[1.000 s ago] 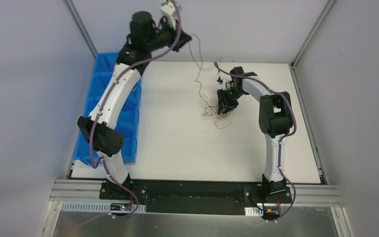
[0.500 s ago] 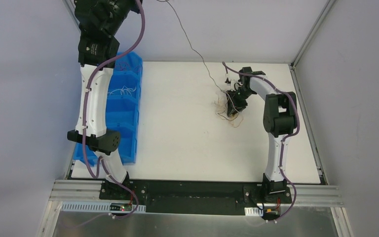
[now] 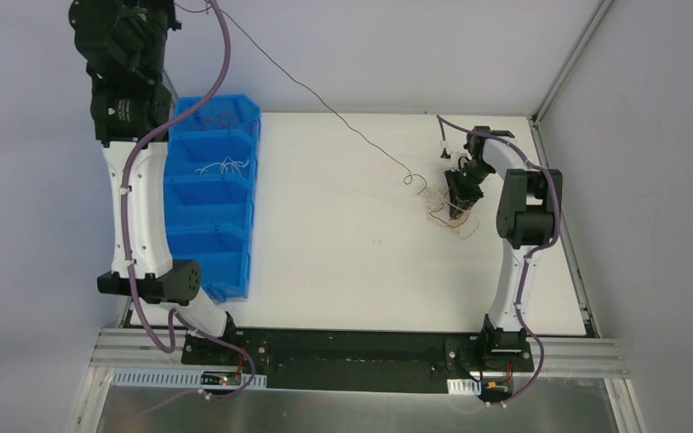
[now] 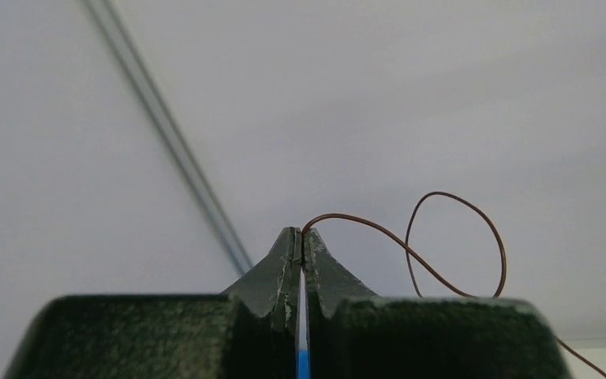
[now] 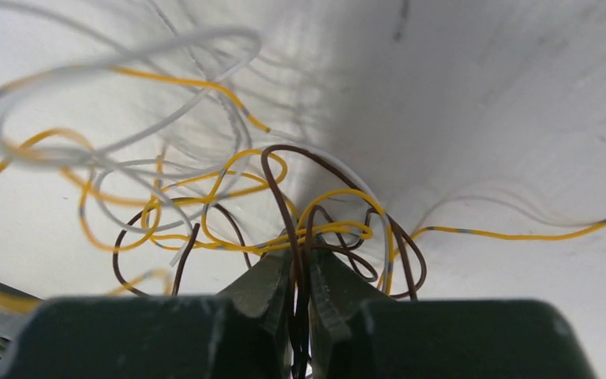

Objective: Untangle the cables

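Left arm raised high at far left, above the blue bin. My left pincer is clenched on one thin brown wire; it leaves the tips and makes a single loop in the air.

From above, that wire runs in a long, nearly straight line down to the white table, ending in a small curl just beside the bunch.

The cables lie at the far right of the table: yellow, white and brown loops, tangled. My right pincer is pressed down into them, jaws nearly together, brown and yellow strands pinched between the tips
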### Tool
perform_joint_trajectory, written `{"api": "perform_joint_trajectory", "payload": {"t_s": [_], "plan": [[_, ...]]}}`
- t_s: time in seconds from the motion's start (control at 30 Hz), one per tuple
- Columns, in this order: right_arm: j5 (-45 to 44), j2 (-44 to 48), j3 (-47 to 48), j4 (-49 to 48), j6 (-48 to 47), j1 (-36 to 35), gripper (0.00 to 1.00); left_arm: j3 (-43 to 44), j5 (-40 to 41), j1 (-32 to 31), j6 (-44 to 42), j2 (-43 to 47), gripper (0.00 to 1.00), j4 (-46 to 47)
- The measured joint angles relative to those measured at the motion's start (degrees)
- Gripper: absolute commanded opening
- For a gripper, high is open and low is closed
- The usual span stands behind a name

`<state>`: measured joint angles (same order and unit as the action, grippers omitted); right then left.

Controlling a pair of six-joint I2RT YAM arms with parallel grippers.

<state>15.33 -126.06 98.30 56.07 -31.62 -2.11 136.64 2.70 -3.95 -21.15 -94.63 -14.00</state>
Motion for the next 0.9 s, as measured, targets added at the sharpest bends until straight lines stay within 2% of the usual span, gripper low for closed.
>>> {"api": "perform_joint_trajectory", "payload": {"t_s": [0.1,0.5,0.9], "plan": [[-0.72,0.00,-0.20,0.94,-0.61,1.09,0.00,-4.02,1.33,2.01,-1.42,4.28,0.00,-0.09],[-2.75,0.00,-0.28,3.13,-2.29,3.67,0.00,-8.61,5.33,12.04,-5.46,12.94,0.00,-1.81],[-4.00,0.00,-0.28,3.96,-3.19,5.73,0.00,-9.75,9.01,13.84,-11.39,14.71,0.00,-3.19]]}}
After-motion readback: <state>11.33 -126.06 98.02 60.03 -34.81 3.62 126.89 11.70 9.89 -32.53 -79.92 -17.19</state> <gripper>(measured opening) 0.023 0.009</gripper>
